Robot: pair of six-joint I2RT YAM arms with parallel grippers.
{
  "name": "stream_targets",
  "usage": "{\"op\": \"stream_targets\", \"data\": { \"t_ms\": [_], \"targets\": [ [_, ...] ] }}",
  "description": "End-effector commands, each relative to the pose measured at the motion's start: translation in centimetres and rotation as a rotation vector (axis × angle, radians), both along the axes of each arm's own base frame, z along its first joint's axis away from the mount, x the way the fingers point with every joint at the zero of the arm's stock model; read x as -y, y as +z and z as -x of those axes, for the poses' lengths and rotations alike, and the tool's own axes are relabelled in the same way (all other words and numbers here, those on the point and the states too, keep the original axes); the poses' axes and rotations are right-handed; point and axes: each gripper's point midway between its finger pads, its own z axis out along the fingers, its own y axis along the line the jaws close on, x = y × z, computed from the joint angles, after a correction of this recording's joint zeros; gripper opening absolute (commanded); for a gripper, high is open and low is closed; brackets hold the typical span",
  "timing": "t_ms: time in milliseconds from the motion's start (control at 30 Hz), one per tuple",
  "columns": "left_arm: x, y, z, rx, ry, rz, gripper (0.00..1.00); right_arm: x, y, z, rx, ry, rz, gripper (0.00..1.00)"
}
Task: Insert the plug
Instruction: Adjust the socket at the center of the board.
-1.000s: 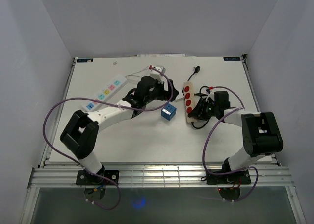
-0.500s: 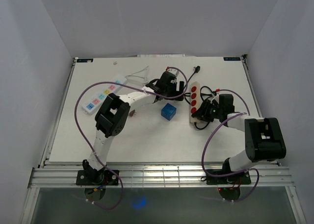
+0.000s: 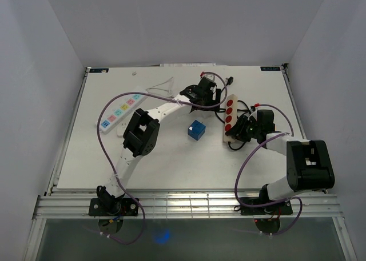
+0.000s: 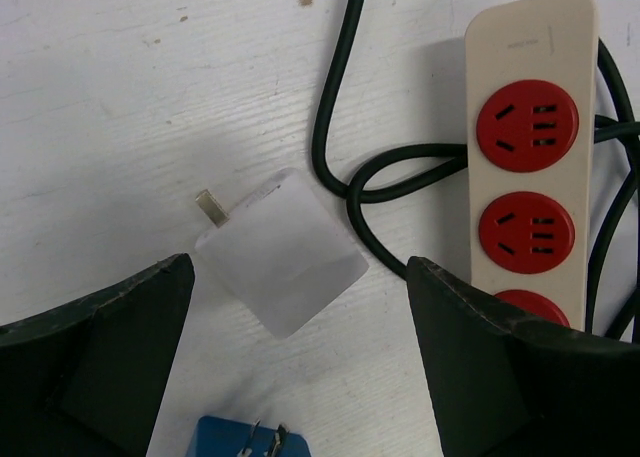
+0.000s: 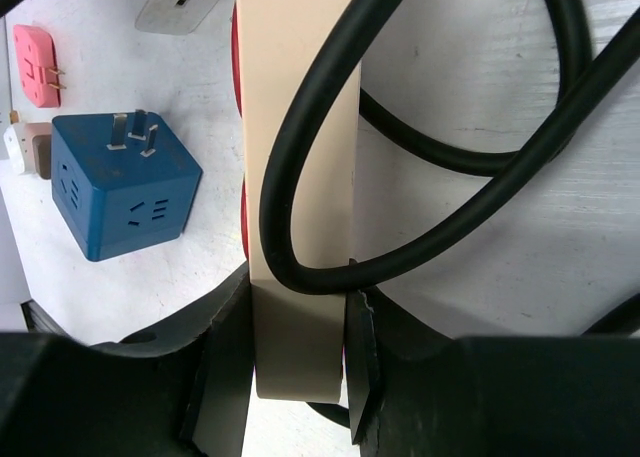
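**Left hand wide open over the white plug; nothing gripped yet**

The left gripper (image 4: 300, 277) stands at full spread and holds nothing. In its wrist view, one finger sits on each side of the white plug (image 4: 283, 269), which lies flat on the table (image 4: 120, 97) directly under the gap.

The plug lies skewed to the jaws. Its one visible prong points to the upper left of that view, away from the power strip (image 4: 528, 37). The strip lies just beside the plug on the right, with its long axis running up the view and its red sockets facing upward. A loop of black cord (image 4: 335, 127) lies between them.

The right gripper (image 5: 297, 367) is partly closed on the near end of the strip, one finger on the socket face and the other on the underside.

Judgement: the left arm is the nearer one to the plug. The grasp needs a straight descent, then the plug must be turned prong-down and carried right to a socket. The blue cube adapter (image 5: 125, 192) lies close by on the near side.
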Motion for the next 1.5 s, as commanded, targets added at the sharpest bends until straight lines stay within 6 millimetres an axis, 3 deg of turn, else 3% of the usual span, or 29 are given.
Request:
{"op": "stream_targets", "data": {
  "t_ms": [0, 33, 233, 433, 533, 667, 700, 800, 833, 867, 900, 933, 967, 1133, 1167, 1200, 1267, 1333, 1400, 1467],
  "targets": [
    [0.4, 0.1, 0.2, -0.027, 0.040, -0.027, 0.98, 0.8, 1.2, -1.0, 0.063, -0.037, 0.018, 0.08],
    [0.5, -0.7, 0.2, -0.038, 0.046, -0.037, 0.98, 0.7, 1.2, -1.0, 0.064, -0.036, 0.017, 0.08],
    [0.5, -0.4, -0.6, -0.011, 0.101, -0.049, 0.98, 0.8, 1.4, -1.0, 0.069, -0.036, 0.017, 0.08],
    [0.0, -1.7, -1.0, 0.011, 0.136, -0.125, 0.98, 0.8, 1.6, -1.0, 0.076, -0.034, 0.016, 0.08],
    [-0.2, -2.9, -0.9, 0.010, 0.124, -0.160, 0.89, 0.8, 1.6, -1.0, 0.078, -0.035, 0.017, 0.08],
    [-0.7, -3.4, -0.4, 0.020, 0.112, -0.208, 0.61, 0.8, 1.6, -1.0, 0.079, -0.033, 0.019, 0.08],
    [-0.8, -3.3, -0.2, 0.021, 0.110, -0.214, 0.59, 0.8, 1.6, -1.0, 0.079, -0.032, 0.018, 0.08],
    [-1.7, -2.4, 0.3, 0.031, 0.104, -0.229, 0.53, 0.7, 1.7, -0.9, 0.089, -0.020, 0.019, 0.08],
    [-1.9, -0.7, 0.4, 0.049, 0.107, -0.209, 0.52, 0.7, 1.8, -0.9, 0.093, -0.016, 0.020, 0.08],
    [-2.5, -1.1, 1.2, 0.033, 0.088, -0.223, 0.51, 0.7, 1.8, -1.0, 0.097, -0.013, 0.026, 0.08],
    [-2.5, -0.3, 1.3, 0.046, 0.083, -0.203, 0.49, 0.7, 1.8, -0.9, 0.104, -0.001, 0.032, 0.08],
    [-2.5, 2.2, 1.5, 0.072, 0.077, -0.164, 0.44, 0.6, 1.8, -0.9, 0.107, 0.003, 0.035, 0.08],
    [-2.5, 2.2, 2.2, 0.056, 0.040, -0.140, 0.41, 0.6, 1.8, -0.9, 0.112, 0.011, 0.036, 0.08],
    [-3.8, 6.8, 4.5, 0.046, -0.027, -0.009, 0.40, -0.6, 2.2, -0.7, 0.142, 0.069, 0.049, 0.08],
    [-4.3, 9.3, 4.5, 0.073, -0.032, 0.050, 0.40, -1.3, 2.6, -0.7, 0.158, 0.097, 0.055, 0.08],
    [-4.6, 8.4, 6.0, 0.022, -0.075, 0.080, 0.40, -1.5, 2.5, -0.6, 0.155, 0.109, 0.072, 0.08],
    [-5.4, 9.7, 6.1, 0.027, -0.074, 0.155, 0.40, -2.8, 2.9, -0.6, 0.185, 0.164, 0.110, 0.08],
    [-5.8, 10.8, 8.1, -0.008, -0.115, 0.230, 0.40, -3.4, 2.5, -0.4, 0.173, 0.194, 0.130, 0.08],
    [-6.4, 12.2, 8.8, -0.004, -0.125, 0.276, 0.40, -4.5, 2.0, 0.0, 0.154, 0.245, 0.114, 0.08],
    [-6.7, 11.9, 10.2, -0.049, -0.155, 0.311, 0.40, -5.7, 1.6, 0.5, 0.137, 0.290, 0.101, 0.08]
  ]
}}
